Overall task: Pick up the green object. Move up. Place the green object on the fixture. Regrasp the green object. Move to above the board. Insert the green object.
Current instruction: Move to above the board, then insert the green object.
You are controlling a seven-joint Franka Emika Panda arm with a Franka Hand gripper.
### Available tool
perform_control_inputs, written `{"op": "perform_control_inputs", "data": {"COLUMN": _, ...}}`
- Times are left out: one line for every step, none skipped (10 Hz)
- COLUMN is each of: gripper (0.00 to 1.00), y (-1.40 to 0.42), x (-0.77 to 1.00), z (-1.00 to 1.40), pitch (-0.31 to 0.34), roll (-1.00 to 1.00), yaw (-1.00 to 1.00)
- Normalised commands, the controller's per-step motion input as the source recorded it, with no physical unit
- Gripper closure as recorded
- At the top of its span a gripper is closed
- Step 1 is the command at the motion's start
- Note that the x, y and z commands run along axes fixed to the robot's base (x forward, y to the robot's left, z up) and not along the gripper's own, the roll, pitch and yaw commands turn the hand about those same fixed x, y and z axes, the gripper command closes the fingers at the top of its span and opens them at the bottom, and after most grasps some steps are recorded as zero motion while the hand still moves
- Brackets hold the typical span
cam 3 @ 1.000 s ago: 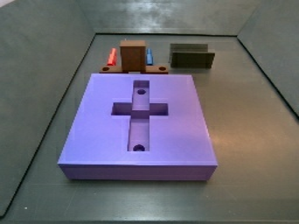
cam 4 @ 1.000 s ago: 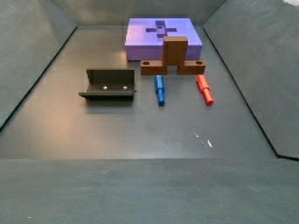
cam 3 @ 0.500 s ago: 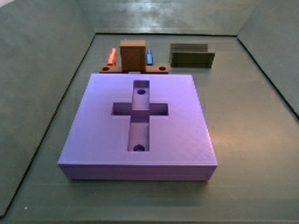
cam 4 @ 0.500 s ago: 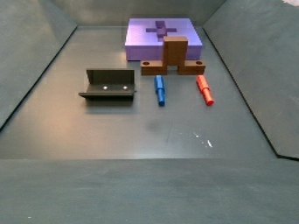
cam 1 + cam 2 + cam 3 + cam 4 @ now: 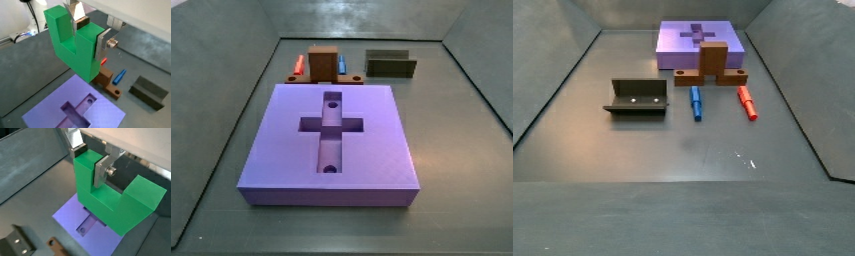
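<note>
My gripper is shut on the green object, a bright green block with two prongs and a notch. In both wrist views the silver fingers clamp one prong, and the green object hangs high above the purple board. The board lies flat with its cross-shaped recess and two round holes. The dark fixture stands apart on the floor, and a wrist view shows the fixture past the board's end. Neither side view shows the gripper or the green object.
A brown block stands against the board's end, with a blue piece and a red piece lying beside it. Grey walls enclose the floor on all sides.
</note>
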Motion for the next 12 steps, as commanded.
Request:
{"op": "perform_control_inputs", "data": {"gripper": 1.0, "y": 0.01, "x": -0.04, "z": 0.0, "pitch": -0.046, "roll": -0.27, "yaw": 0.01}}
{"op": "perform_control_inputs", "data": {"gripper": 1.0, "y": -0.08, "x": 0.13, "z": -0.11, "pitch": -0.004, "roll": -0.02, "yaw": -0.03}}
{"op": "perform_control_inputs", "data": {"gripper": 1.0, "y": -0.18, "x": 0.02, "z": -0.86, "pitch": -0.193, "roll": 0.0, "yaw": 0.01}}
{"op": "perform_control_inputs", "data": {"gripper": 1.0, "y": -0.19, "x": 0.1, "z": -0.89, "pitch": -0.186, "roll": 0.0, "yaw": 0.01}}
{"op": "perform_control_inputs", "data": {"gripper": 1.0, "y": -0.18, "x": 0.25, "z": -0.91, "pitch": -0.166, "roll": 0.04, "yaw": 0.02}}
{"op": "perform_control_inputs", "data": {"gripper": 1.0, "y": -0.18, "x": 0.34, "z": -0.88, "pitch": -0.17, "roll": 0.06, "yaw": 0.01}}
{"op": "perform_control_inputs", "data": {"gripper": 1.0, "y": -0.15, "x": 0.38, "z": -0.83, "pitch": -0.171, "roll": 0.1, "yaw": 0.0}}
{"op": "perform_control_inputs", "data": {"gripper": 1.0, "y": -0.16, "x": 0.49, "z": -0.72, "pitch": -0.114, "roll": 0.21, "yaw": 0.0}}
{"op": "perform_control_inputs", "data": {"gripper": 1.0, "y": -0.17, "x": 0.44, "z": -0.77, "pitch": -0.109, "roll": 0.19, "yaw": 0.0}}
{"op": "perform_control_inputs", "data": {"gripper": 1.0, "y": -0.17, "x": 0.38, "z": -0.84, "pitch": -0.116, "roll": 0.15, "yaw": 0.0}}
{"op": "perform_control_inputs", "data": {"gripper": 1.0, "y": -0.15, "x": 0.3, "z": -0.91, "pitch": -0.117, "roll": 0.11, "yaw": 0.06}}
{"op": "perform_control_inputs", "data": {"gripper": 1.0, "y": -0.14, "x": 0.26, "z": -0.92, "pitch": -0.116, "roll": 0.1, "yaw": 0.08}}
